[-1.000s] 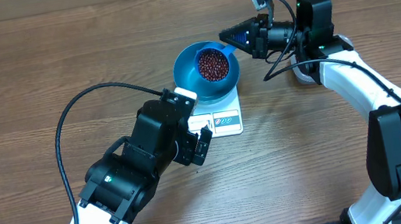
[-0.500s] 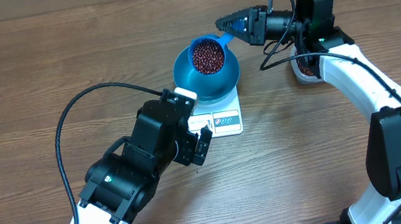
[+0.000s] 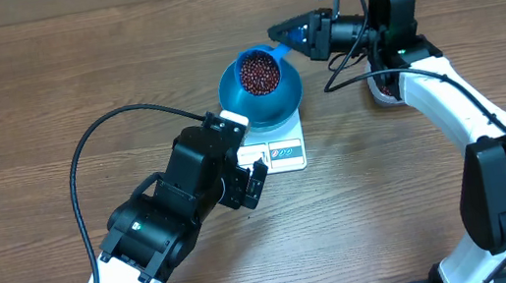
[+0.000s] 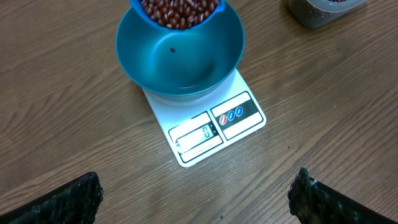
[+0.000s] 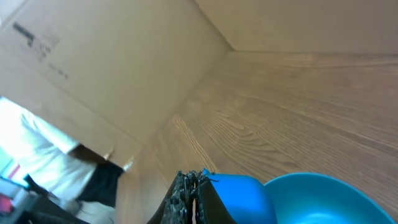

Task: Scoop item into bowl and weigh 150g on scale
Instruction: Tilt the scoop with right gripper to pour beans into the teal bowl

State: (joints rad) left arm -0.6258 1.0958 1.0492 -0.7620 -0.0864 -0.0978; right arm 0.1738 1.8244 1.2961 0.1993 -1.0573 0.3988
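The blue bowl [image 3: 273, 109] stands on the white scale [image 3: 284, 149]. My right gripper [image 3: 286, 34] is shut on the handle of a small blue scoop [image 3: 278, 52], which is heaped with red-brown beans [image 3: 259, 74] and hangs over the bowl's far side. In the left wrist view the beans [image 4: 180, 7] in the scoop sit above the bowl [image 4: 186, 62], which holds a single bean [image 4: 172, 50]; the scale [image 4: 211, 130] shows its display. In the right wrist view my right gripper [image 5: 194, 178] pinches the scoop [image 5: 239, 196] beside the bowl [image 5: 329, 199]. My left gripper [image 4: 199, 205] is open and empty, in front of the scale.
A clear container [image 4: 323, 11] of beans stands right of the scale, partly hidden under my right arm [image 3: 446, 99] in the overhead view. A black cable [image 3: 86, 155] loops over the table left of my left arm. A cardboard wall [image 5: 93, 56] rises behind the table.
My right gripper has risen and drawn back toward the far edge, carrying the full scoop from over the bowl's middle to its far side. The left arm has not moved.
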